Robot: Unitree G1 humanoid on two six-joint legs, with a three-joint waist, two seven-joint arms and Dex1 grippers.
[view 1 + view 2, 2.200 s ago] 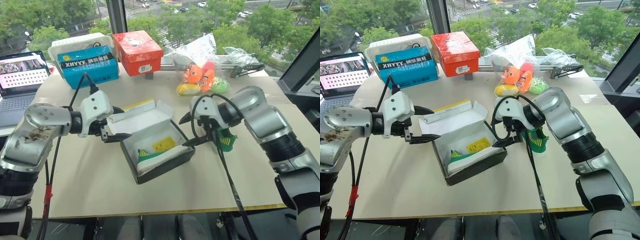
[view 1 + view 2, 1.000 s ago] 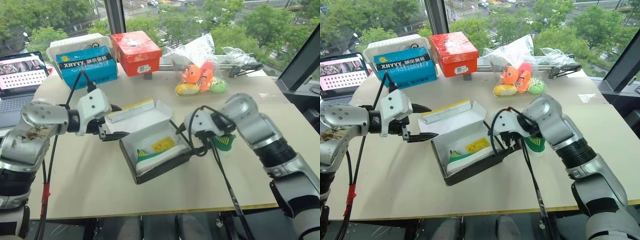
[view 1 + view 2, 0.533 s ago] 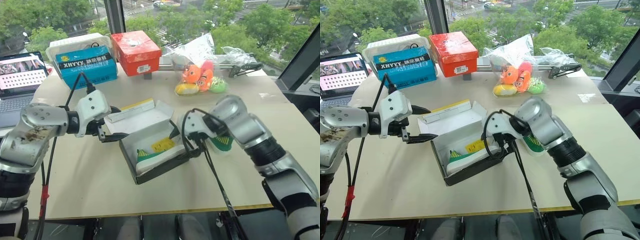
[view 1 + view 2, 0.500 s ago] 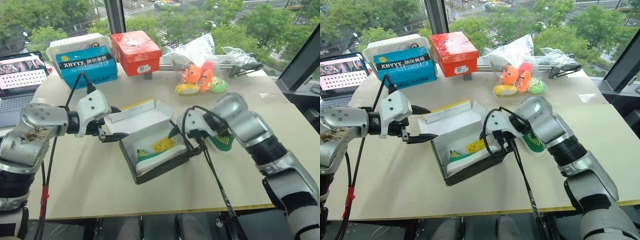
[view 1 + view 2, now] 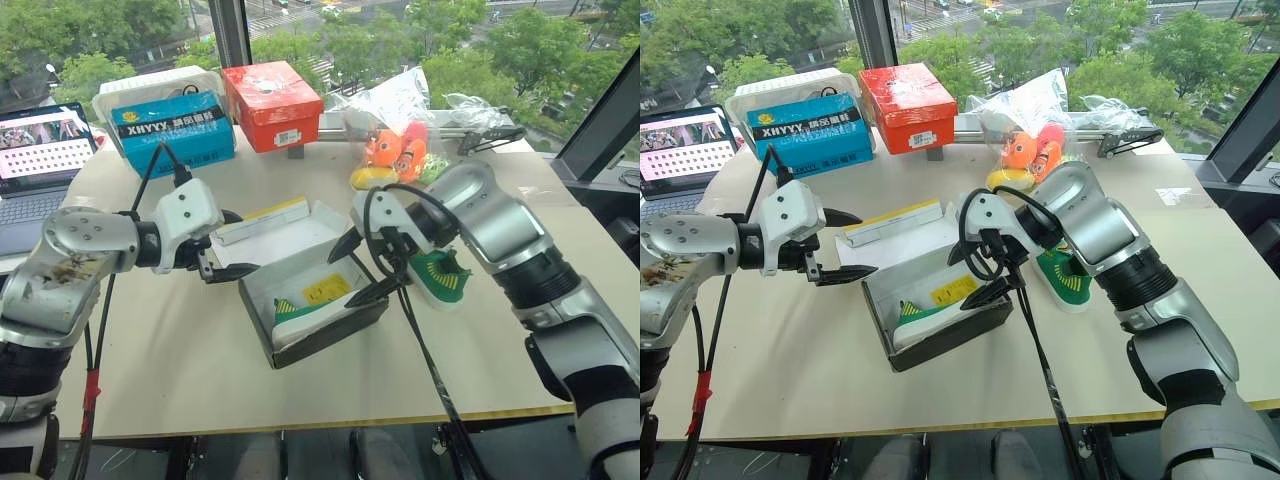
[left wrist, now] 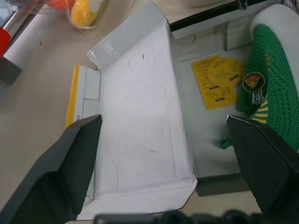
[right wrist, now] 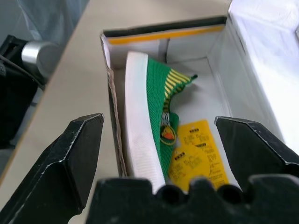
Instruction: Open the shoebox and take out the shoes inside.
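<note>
The shoebox (image 5: 335, 333) stands open mid-table, dark-sided and white inside, its lid (image 5: 280, 240) laid back with a yellow edge showing. One green shoe (image 5: 312, 310) with a white sole lies on its side inside, next to a yellow card (image 5: 327, 290). The other green shoe (image 5: 440, 276) rests on the table just right of the box. My right gripper (image 5: 352, 272) hovers open over the box's right end, holding nothing; its wrist view looks down on the shoe (image 7: 149, 126) in the box. My left gripper (image 5: 232, 245) is open at the lid's left edge, empty.
At the back stand a blue "XHYYY" box (image 5: 175, 127), a red box (image 5: 275, 102) and a clear bag of orange and yellow toys (image 5: 395, 148). A laptop (image 5: 40, 165) sits at the far left. A black tool (image 5: 490, 135) lies at the back right.
My right gripper has risen and shifted left, from low beside the box's right wall to above its right end, still open. The left gripper has stayed put.
</note>
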